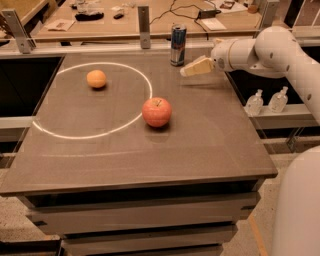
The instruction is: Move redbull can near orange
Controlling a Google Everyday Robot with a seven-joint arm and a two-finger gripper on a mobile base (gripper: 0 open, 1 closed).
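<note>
The redbull can (178, 45) stands upright at the far edge of the dark table (210, 145), blue and silver with a silver top. The orange (96, 79) lies at the far left, inside a white circle drawn on the table. My gripper (192, 68) hangs above the table just right of the can and a little nearer to the camera, apart from it and holding nothing. The white arm (265, 50) reaches in from the right.
A red apple (156, 112) lies near the table's middle, on the white circle's right edge. Two small clear bottles (265, 102) stand on a ledge off the right side. A workbench with cables and papers (150, 12) runs behind the table.
</note>
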